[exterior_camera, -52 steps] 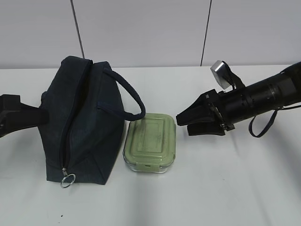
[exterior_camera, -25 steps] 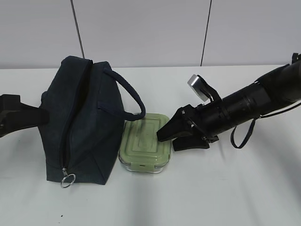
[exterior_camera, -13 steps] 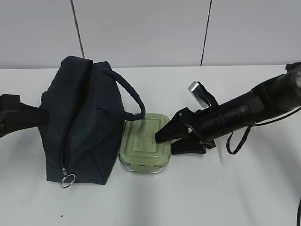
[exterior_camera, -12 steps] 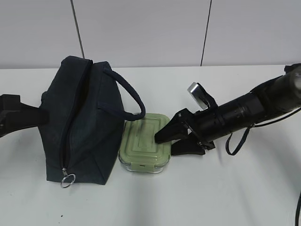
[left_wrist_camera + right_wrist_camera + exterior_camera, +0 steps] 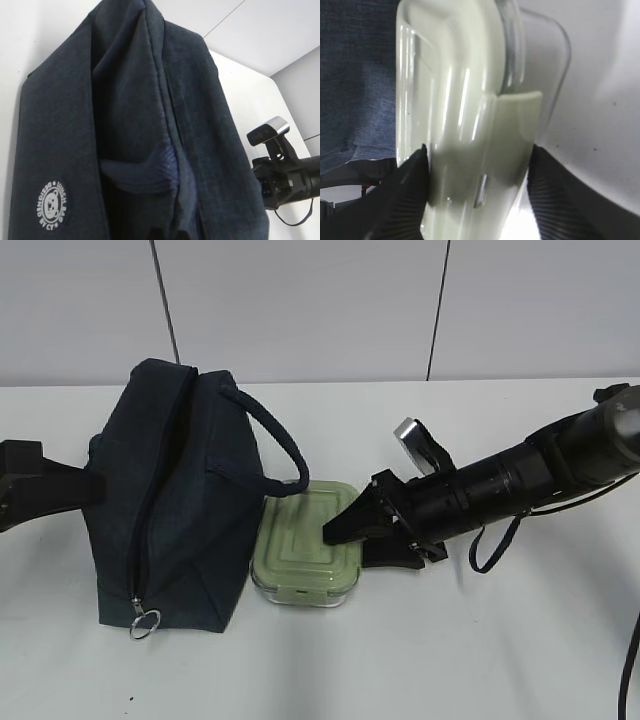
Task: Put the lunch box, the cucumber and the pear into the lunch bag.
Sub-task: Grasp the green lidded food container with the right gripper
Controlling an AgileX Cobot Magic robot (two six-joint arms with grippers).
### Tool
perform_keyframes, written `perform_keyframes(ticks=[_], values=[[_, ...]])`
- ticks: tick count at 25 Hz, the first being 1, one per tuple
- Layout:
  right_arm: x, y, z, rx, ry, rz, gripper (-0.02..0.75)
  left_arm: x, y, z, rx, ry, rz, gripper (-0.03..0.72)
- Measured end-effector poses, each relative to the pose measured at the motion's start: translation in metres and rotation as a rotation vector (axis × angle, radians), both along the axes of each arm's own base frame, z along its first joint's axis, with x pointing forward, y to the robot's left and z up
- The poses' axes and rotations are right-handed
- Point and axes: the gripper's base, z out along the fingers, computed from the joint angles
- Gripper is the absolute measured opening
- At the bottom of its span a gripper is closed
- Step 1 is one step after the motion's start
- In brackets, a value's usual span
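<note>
The dark navy lunch bag point(image 5: 170, 500) stands on the left of the white table, its silver ring pull point(image 5: 146, 620) at the near bottom end. It fills the left wrist view point(image 5: 125, 125). The sage-green-lidded lunch box point(image 5: 300, 545) lies against the bag's right side. My right gripper point(image 5: 345, 548) is open and straddles the box's right end, one finger on the lid and the other by the glass base point(image 5: 540, 75). My left gripper point(image 5: 85, 490) rests against the bag's left side; its jaws are hidden. The cucumber and the pear are out of view.
The bag's looped strap handle point(image 5: 285, 455) arches over the box's far left corner. A grey wall runs behind the table. My right arm point(image 5: 530, 475) stretches in from the right, a loose black cable hanging under it.
My right gripper has come down and leftward from the open table onto the lunch box's right end. The box has slid a little left against the bag. The left arm has not moved.
</note>
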Motion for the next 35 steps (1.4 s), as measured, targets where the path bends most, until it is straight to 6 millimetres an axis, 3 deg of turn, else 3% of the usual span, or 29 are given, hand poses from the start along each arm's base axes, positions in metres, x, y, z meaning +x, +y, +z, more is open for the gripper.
perform_keyframes(ticks=[3, 5, 17, 35], values=[[0.001, 0.000, 0.000, 0.002, 0.000, -0.007, 0.411, 0.000, 0.000, 0.000, -0.001, 0.000, -0.001, -0.015], [0.001, 0.000, 0.000, 0.005, 0.001, -0.007, 0.389, 0.000, 0.000, 0.000, -0.001, 0.000, -0.001, -0.015], [0.001, -0.004, 0.001, 0.017, 0.001, -0.007, 0.376, 0.000, 0.000, 0.000, -0.003, 0.001, -0.004, -0.015], [0.015, -0.062, 0.003, 0.042, -0.003, -0.147, 0.374, 0.000, 0.000, 0.000, -0.003, 0.001, -0.005, -0.015]])
